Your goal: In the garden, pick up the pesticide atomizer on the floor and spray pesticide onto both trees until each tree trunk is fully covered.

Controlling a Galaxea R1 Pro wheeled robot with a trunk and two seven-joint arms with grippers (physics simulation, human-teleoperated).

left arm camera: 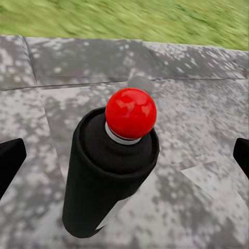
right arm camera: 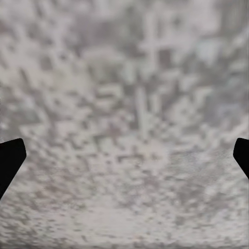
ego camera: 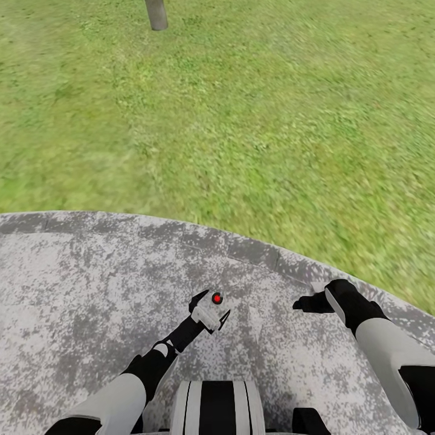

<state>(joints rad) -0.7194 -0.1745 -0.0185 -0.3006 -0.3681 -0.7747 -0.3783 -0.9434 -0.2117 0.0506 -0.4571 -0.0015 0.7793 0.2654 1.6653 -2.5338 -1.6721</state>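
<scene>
The pesticide atomizer (ego camera: 209, 314) is a small dark body with a red dot on top, sitting right at my left gripper (ego camera: 210, 309) over the stone paving. In the left wrist view the atomizer (left arm camera: 111, 171) shows as a dark cylinder with a red ball cap, standing upright between the fingertips (left arm camera: 10, 161), which are spread far apart and clear of it. My right gripper (ego camera: 305, 304) hovers open over the paving to the right, nothing between its fingers (right arm camera: 10, 161). A grey-brown upright column (ego camera: 156, 13) rises from the far lawn; I cannot tell whether it is a tree trunk.
A mottled grey stone pad (ego camera: 90, 290) with a curved edge lies under both arms. Beyond it green lawn (ego camera: 241, 121) stretches away to the column. My own trunk (ego camera: 214, 408) shows at the near edge.
</scene>
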